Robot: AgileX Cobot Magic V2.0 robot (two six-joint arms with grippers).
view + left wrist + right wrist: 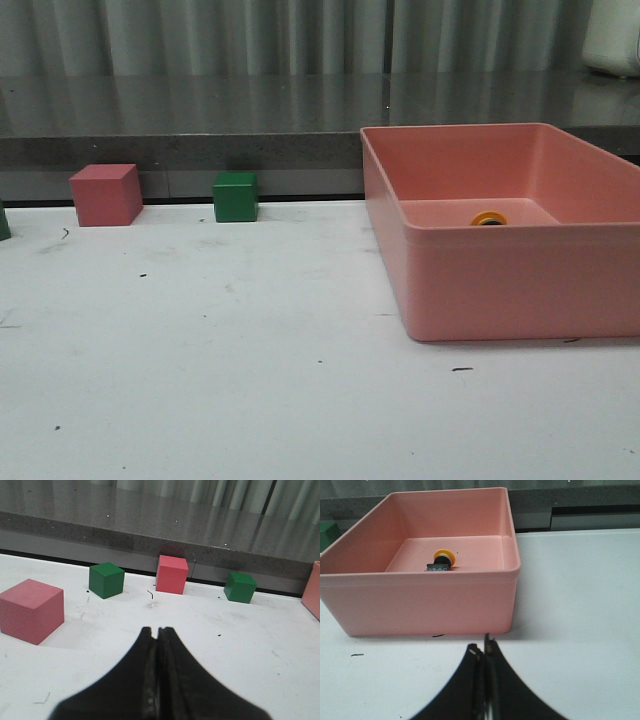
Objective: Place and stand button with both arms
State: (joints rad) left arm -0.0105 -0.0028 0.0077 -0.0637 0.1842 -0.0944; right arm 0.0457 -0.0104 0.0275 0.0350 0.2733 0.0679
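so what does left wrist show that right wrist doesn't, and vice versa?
Only the left wrist view: two pink cubes, one green cube, and the left gripper, fingers shut on nothing.

Only the right wrist view: the button lying on its side inside the pink bin, and the right gripper, also shut.

Both: the other green cube, the white table and the grey ledge behind it.
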